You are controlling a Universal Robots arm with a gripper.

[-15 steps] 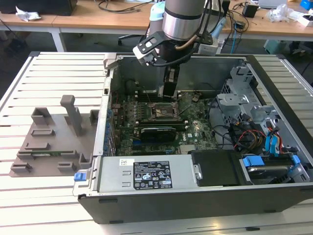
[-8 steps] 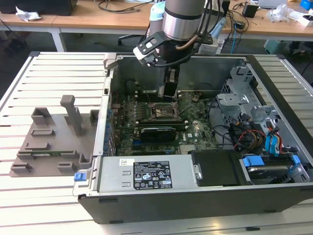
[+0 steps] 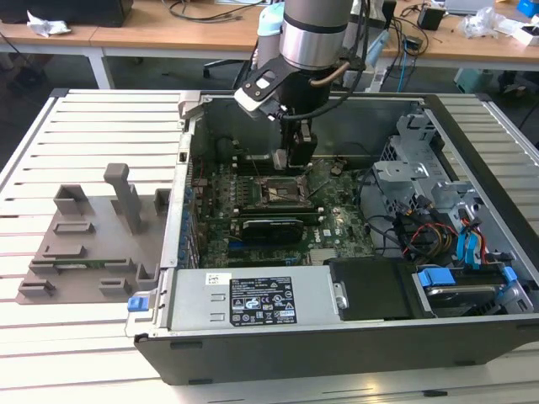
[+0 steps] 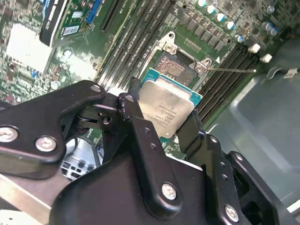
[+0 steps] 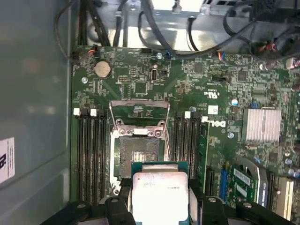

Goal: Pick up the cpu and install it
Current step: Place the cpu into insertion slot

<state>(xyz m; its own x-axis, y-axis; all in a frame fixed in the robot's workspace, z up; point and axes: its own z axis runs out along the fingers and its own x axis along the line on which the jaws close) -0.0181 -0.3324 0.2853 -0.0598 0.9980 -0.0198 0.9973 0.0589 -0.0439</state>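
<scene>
— Cluttered desks (image 3: 168, 34) were noted behind a slatted white table (image 3: 84, 109), on which an open computer case (image 3: 295, 353) was laid on its side. Where was the cpu found?

— The cpu (image 4: 166, 105) was found clamped between the fingers (image 4: 136, 122) of the gripper (image 5: 159, 199), silver lid upward. It was taken by two opposite edges, so its underside was left free. It was held just above the socket (image 5: 139, 157) and slightly to one side, apart from it, and was not yet seated.

— Was the socket prepared?

— It was judged so. The hinged load plate (image 5: 139, 108) was seen raised and the contact field exposed, presumably so that the chip could be received. Memory slots (image 5: 91, 154) were recorded on both sides of the socket, on the green motherboard (image 5: 140, 79).

— And the arm?

— In the exterior view the arm (image 3: 313, 34) was seen reaching straight down into the case. By that posture the chip was judged to be held level over the board.
</scene>
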